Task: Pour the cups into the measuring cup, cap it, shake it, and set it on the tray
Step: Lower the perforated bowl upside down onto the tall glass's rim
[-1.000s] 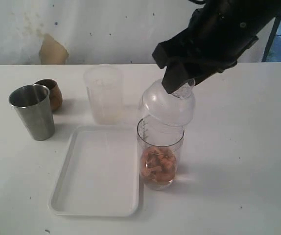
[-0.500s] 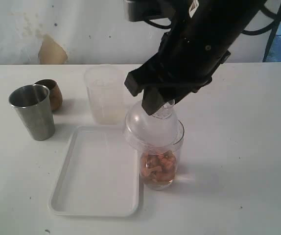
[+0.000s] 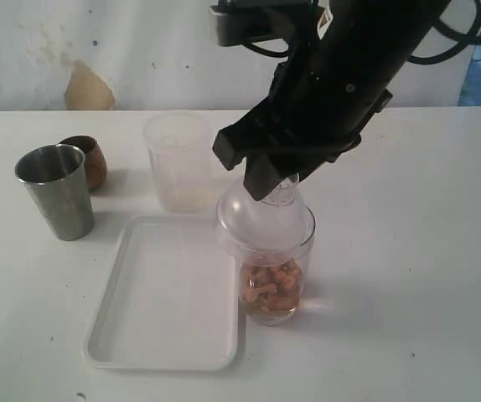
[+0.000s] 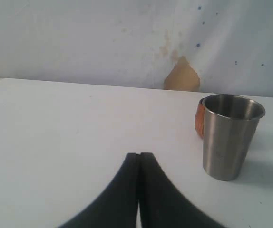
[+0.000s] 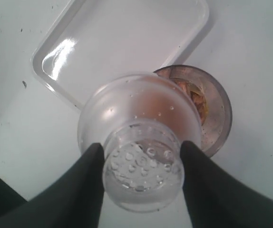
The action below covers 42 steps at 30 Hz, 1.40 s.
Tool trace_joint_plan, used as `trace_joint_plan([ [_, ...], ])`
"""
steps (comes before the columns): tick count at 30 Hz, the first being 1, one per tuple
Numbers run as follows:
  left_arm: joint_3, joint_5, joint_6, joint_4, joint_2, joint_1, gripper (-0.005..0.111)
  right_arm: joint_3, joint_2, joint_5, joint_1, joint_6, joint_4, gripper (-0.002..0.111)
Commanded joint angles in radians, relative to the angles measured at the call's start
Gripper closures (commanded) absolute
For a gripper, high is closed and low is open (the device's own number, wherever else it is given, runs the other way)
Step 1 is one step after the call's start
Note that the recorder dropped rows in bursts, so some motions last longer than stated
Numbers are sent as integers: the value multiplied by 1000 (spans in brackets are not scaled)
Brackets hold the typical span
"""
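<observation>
I'm pinching the cap [image 3: 257, 224] by its neck with my right gripper [image 5: 142, 159], holding it atop the measuring cup [image 3: 267, 293]; my left gripper [image 4: 139, 156] is sitting fully closed, empty.

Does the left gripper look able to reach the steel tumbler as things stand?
Probably yes: the steel tumbler stands upright ahead of the left gripper, with nothing between them. Its jaws are shut and must open first.
</observation>
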Motion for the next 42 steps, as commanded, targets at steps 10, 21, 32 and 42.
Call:
trace_joint_plan([
  [10, 5, -10, -2, 2, -4, 1, 107, -5, 37, 2, 1, 4, -76, 108],
  [21, 5, -10, -2, 2, -4, 1, 107, -5, 37, -58, 1, 2, -113, 108],
  [32, 5, -10, -2, 2, -4, 1, 107, -5, 37, -63, 1, 2, -106, 108],
  [42, 5, -10, -2, 2, -4, 1, 107, -5, 37, -46, 1, 24, -106, 108],
])
